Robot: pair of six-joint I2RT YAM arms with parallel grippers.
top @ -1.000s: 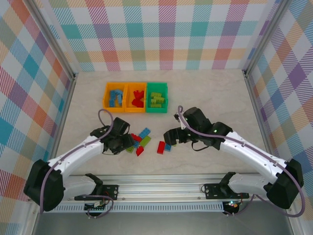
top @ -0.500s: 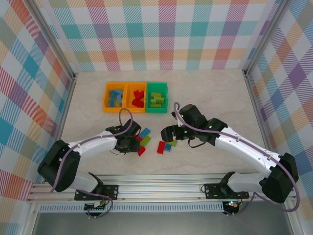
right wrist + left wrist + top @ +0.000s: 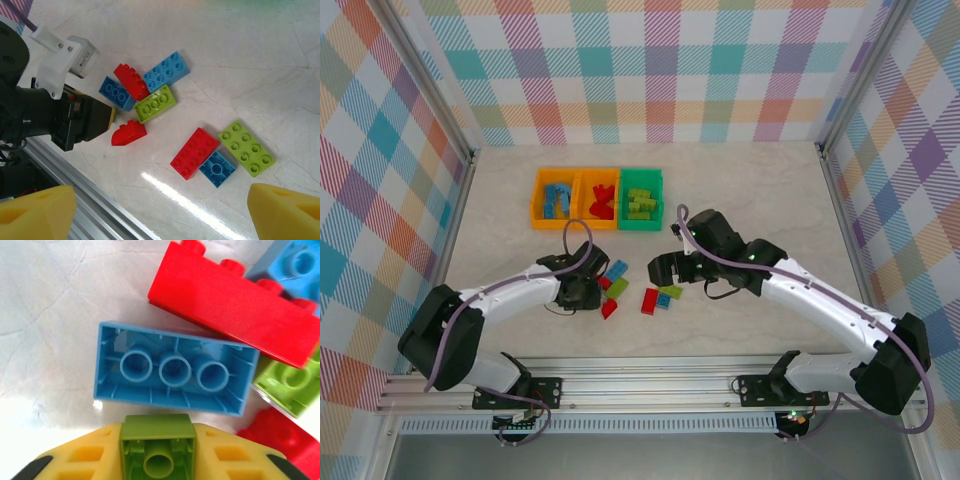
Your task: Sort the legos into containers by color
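The left hand [image 3: 582, 292] is low over the loose legos near the middle of the bench [image 3: 750, 200], its yellow fingers [image 3: 102, 442] pinching a small lime green brick [image 3: 157, 440] between them. Just beyond that brick an upturned blue brick [image 3: 175, 370] shows its hollow underside. A long red brick [image 3: 235, 302] touches its far side and a second green brick [image 3: 292, 382] sits at its right end.

The right hand [image 3: 665, 268] hangs above the right part of the scatter, its fingers [image 3: 285, 210] spread wide and holding nothing. Below it lie a red eight-stud brick [image 3: 194, 153], a small blue square brick [image 3: 217, 169] touching it, and a lime eight-stud brick [image 3: 246, 148] just beside both.

The containers stand in a row toward the far edge of the bench, left of its middle. The left orange bin [image 3: 552, 221] has blue pieces in it, the middle orange bin [image 3: 597, 223] has red ones, and the green bin [image 3: 642, 226] has lime ones
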